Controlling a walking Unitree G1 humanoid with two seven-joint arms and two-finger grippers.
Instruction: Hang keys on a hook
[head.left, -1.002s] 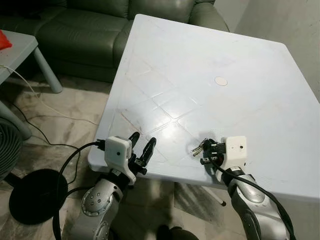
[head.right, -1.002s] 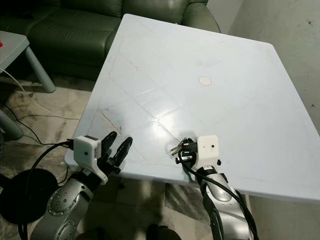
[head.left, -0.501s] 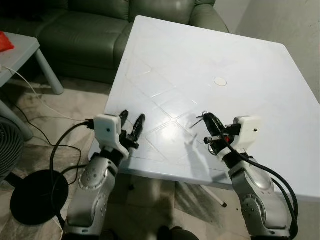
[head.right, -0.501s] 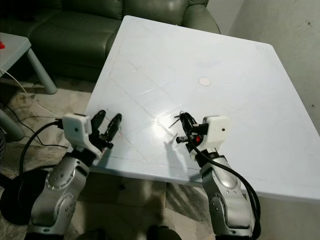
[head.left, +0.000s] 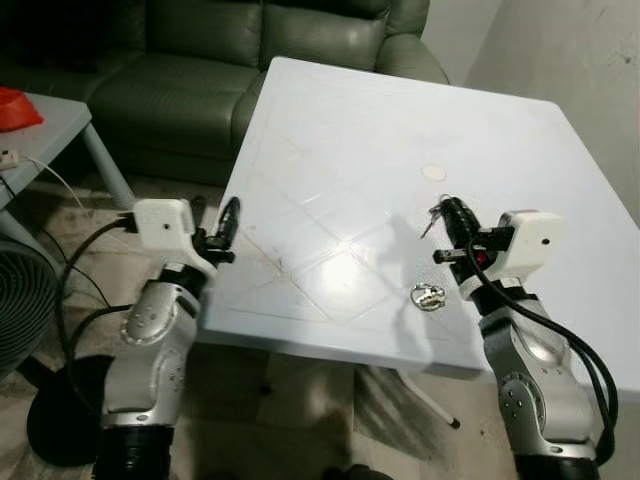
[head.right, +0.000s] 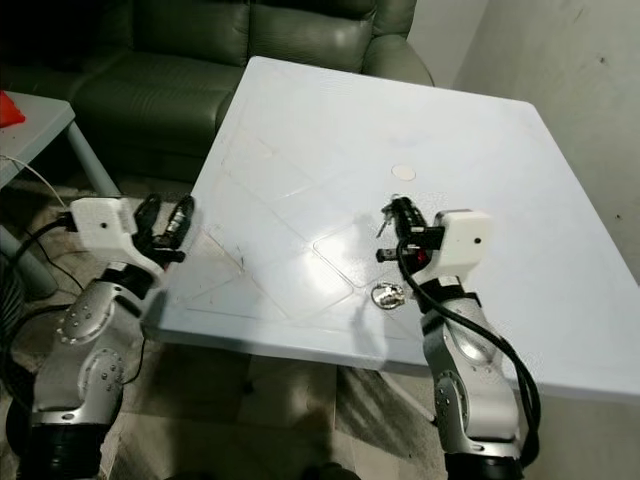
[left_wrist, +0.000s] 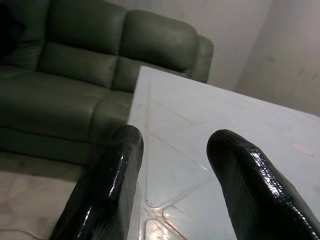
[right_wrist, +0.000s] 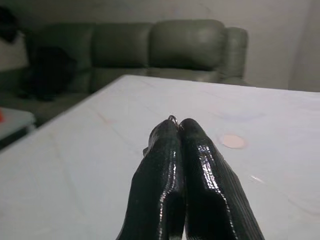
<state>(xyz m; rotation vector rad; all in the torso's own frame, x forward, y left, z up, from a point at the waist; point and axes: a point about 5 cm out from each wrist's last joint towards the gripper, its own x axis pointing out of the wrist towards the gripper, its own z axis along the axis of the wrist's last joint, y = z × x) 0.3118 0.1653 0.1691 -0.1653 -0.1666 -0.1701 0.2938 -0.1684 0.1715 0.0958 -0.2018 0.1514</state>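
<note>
White square table (head.left: 380, 130) mid-frame, dark green sofa (head.left: 200, 60) upper left, pale wall (head.left: 560, 40) upper right, marbled floor (head.left: 60, 200).

A table (head.left: 400, 120) is being faced from its near edge, with a sofa (head.left: 200, 60) standing behind its far left corner and a wall (head.left: 560, 50) rising to the right. A side table (head.left: 50, 115) is standing to the left, with a fan (head.left: 20, 300) near it on the floor (head.left: 60, 230). The left gripper (head.left: 222, 222) is being held beside the table's left edge. The right gripper (head.left: 448, 212) is being held over the table's near right part, with keys (head.left: 433, 212) at its tip. A small metal piece (head.left: 429, 296) is lying on the table below the right gripper, near the front edge. A round plug (head.left: 434, 172) is sitting in the tabletop behind the keys.
</note>
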